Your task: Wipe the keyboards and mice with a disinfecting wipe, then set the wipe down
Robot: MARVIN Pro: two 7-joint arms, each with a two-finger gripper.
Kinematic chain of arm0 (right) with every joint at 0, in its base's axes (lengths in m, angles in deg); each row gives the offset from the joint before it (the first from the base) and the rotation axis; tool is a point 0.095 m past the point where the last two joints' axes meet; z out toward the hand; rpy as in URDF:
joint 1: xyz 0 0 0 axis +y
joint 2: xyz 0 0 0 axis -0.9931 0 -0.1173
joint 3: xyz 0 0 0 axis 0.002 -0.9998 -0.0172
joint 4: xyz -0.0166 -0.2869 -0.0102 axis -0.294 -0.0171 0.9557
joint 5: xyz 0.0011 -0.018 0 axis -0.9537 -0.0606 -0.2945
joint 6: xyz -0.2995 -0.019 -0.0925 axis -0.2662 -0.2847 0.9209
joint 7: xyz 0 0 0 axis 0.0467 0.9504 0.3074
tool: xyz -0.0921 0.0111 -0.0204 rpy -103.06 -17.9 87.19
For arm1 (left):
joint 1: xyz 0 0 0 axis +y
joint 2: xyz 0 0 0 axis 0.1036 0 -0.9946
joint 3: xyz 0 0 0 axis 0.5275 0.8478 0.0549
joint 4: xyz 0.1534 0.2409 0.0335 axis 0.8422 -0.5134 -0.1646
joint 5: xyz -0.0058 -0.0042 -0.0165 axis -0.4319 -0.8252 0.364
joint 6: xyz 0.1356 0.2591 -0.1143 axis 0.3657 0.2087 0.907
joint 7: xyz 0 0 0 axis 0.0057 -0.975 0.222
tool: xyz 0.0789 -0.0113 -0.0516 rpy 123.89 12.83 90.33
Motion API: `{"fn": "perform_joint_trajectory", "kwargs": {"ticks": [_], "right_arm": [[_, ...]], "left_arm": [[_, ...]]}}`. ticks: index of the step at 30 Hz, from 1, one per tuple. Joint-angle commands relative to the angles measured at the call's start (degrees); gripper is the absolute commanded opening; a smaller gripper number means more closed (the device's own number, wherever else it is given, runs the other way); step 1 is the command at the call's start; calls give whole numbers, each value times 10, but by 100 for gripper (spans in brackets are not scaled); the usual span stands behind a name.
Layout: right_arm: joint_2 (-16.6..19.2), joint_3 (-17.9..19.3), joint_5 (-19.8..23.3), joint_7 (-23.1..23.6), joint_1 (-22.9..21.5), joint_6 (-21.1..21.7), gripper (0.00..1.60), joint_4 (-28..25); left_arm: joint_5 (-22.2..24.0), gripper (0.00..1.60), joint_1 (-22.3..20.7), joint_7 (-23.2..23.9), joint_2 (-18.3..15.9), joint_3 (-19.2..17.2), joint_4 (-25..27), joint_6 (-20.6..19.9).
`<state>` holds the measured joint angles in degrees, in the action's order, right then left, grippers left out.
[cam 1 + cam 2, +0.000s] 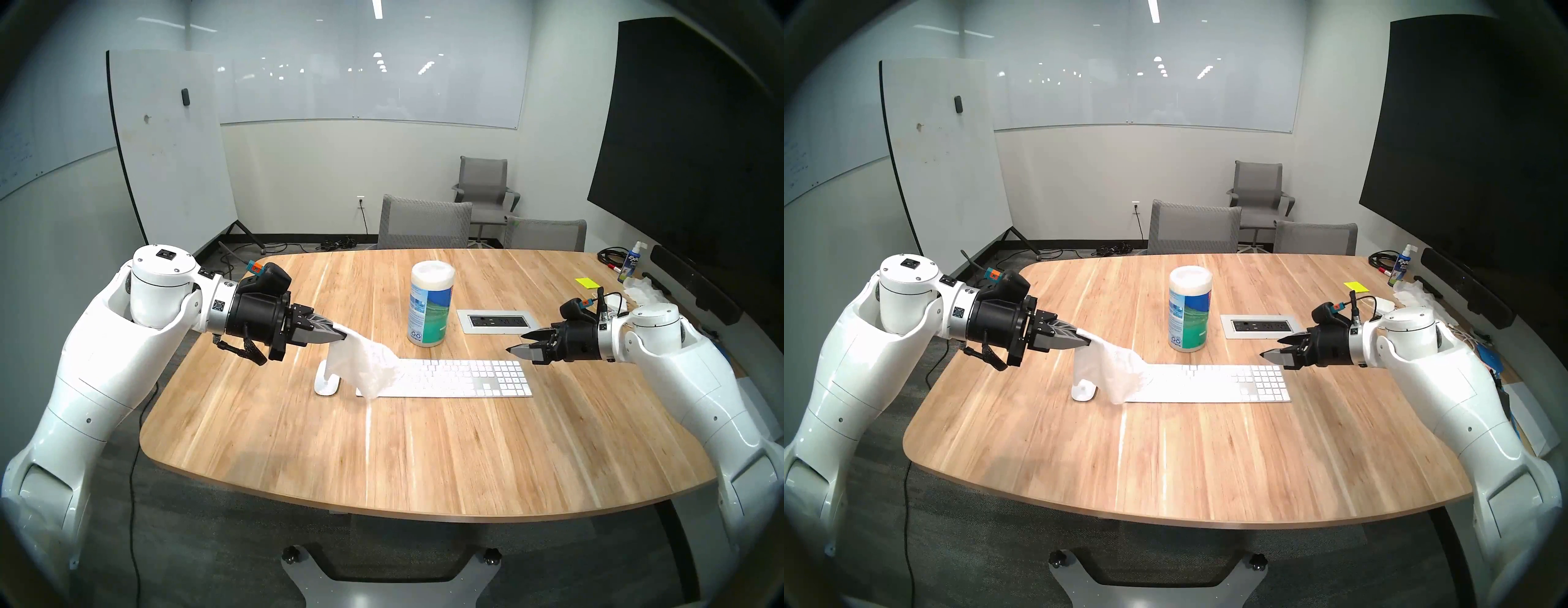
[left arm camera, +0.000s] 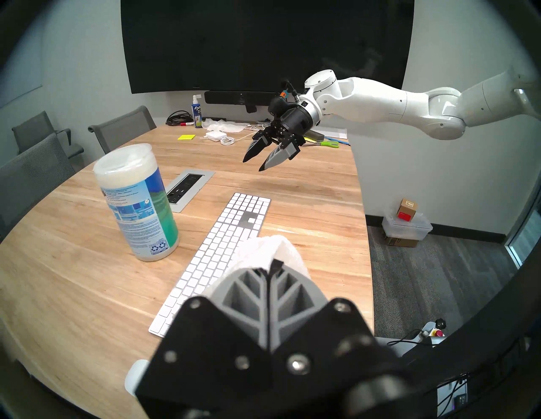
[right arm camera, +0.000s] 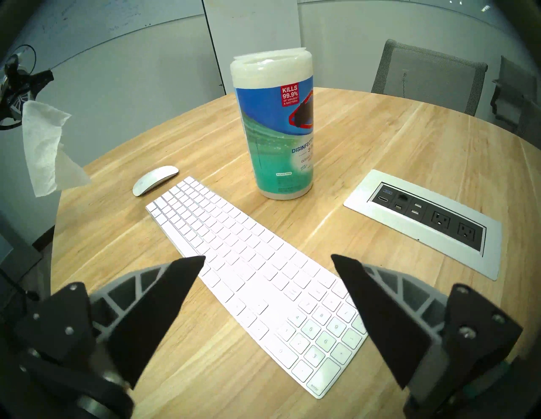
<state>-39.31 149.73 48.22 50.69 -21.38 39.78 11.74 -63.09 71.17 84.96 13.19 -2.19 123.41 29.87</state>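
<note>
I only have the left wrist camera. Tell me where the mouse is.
Observer: The mouse lies on the table just off the keyboard's left end, with a gap between them.
Operator: Now report how the wipe hangs.
Observer: The wipe hangs loose in the air from the left gripper, touching neither mouse nor keyboard.
</note>
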Motion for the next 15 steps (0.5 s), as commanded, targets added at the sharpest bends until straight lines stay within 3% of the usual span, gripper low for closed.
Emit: {"fn": "perform_joint_trajectory", "kwargs": {"ticks": [1,15], "right_arm": [[-4,6,3,11,-22,-10,160,-2],[-6,8,-1,16,-23,-11,160,1]], "left_arm": [[7,0,-5,-1,3,-10,2,-1],[12,0,2,-2,3,-12,5,-10]]}}
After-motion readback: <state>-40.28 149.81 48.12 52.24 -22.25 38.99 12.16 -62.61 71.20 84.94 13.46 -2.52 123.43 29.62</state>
